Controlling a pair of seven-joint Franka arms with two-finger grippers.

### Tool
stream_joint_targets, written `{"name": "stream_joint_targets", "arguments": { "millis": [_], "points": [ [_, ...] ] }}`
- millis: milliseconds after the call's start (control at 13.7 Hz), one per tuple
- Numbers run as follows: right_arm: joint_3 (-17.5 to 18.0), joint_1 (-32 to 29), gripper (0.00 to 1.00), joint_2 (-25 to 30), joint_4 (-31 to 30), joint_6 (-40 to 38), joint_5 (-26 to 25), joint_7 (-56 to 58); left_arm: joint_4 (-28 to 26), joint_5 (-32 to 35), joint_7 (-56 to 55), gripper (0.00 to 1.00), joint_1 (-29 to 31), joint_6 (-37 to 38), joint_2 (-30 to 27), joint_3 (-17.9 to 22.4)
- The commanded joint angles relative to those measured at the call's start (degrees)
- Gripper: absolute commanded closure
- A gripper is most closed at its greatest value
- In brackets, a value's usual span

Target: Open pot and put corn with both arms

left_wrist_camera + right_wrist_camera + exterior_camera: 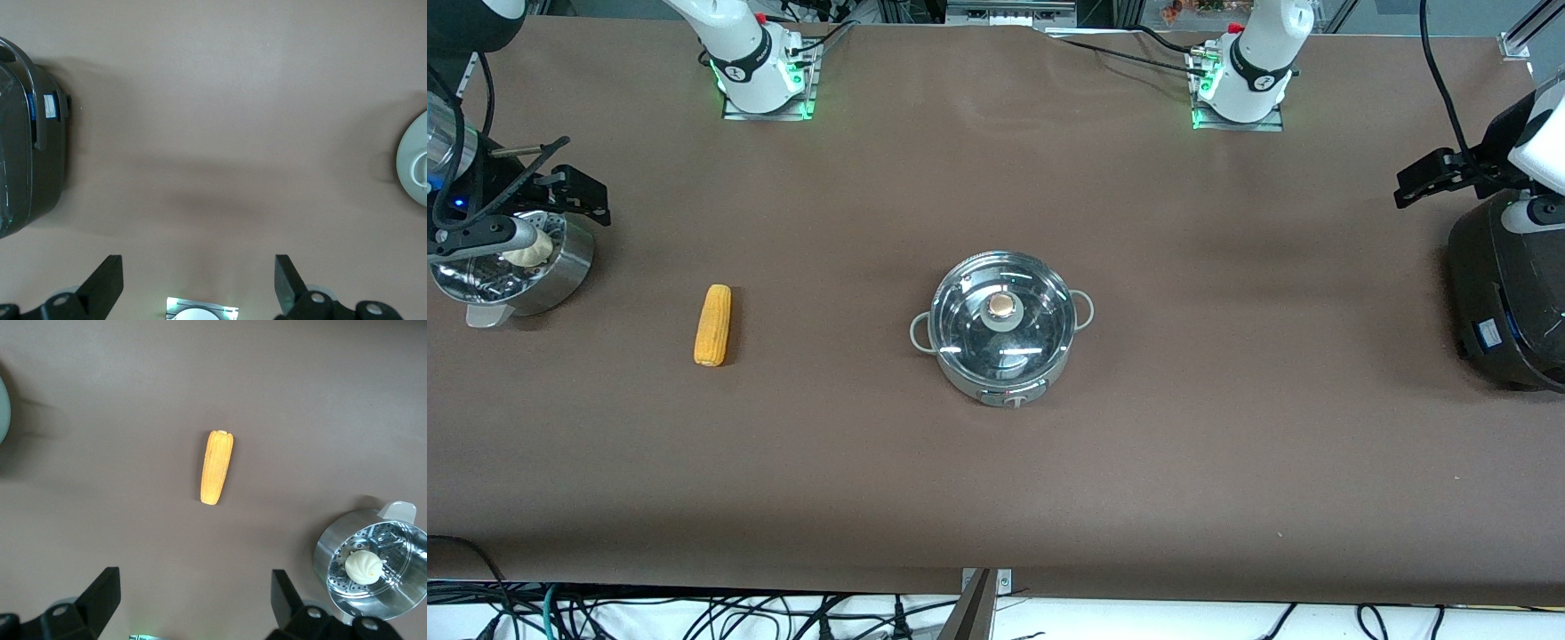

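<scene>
Shiny steel makes up the pot (pixel 1002 329), which sits in the middle of the brown table (pixel 1227 444). Its glass lid (pixel 996 338) is on, with a tan knob (pixel 1003 306) on top. Two small grey loop handles stick out at its sides.

Yellow corn (pixel 712 324) lies flat on the table, well apart from the pot, toward the right arm's end. In the right wrist view the corn (pixel 217 467) lies bare with nothing touching it.

Near the corn, closer to the table's edge at that end, stands a steel basket (pixel 560 267) with a white bun (pixel 527 252) in it. The right tool (pixel 560 191) hangs over the table at that end, by the basket. Its two fingers (pixel 100 597) are spread wide apart and hold nothing.

At the left arm's end sits a big black cooker (pixel 1498 302). The left tool (pixel 1436 173) hangs over the table by the cooker. Its fingers (pixel 103 283) are spread wide too, with nothing between them.

Both arms' white bases stand along the table's top edge in the front view, with green lights glowing at them.
</scene>
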State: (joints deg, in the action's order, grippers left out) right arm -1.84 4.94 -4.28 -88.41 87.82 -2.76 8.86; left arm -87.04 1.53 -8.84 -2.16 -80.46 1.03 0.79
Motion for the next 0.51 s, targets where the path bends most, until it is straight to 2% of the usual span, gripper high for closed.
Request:
{"name": "stream_joint_targets", "arguments": {
  "millis": [0,438],
  "points": [
    [0.17,-0.28,0.00,-1.26,2.19,-0.10,-0.41,-0.33,0.47,-1.62,0.31,0.00,0.40,0.92,-0.24,-0.08],
    [0.08,-0.28,0.00,-1.26,2.19,0.07,-0.32,-0.51,0.30,-1.71,0.22,0.00,0.49,0.92,-0.33,-0.08]
  ]
}}
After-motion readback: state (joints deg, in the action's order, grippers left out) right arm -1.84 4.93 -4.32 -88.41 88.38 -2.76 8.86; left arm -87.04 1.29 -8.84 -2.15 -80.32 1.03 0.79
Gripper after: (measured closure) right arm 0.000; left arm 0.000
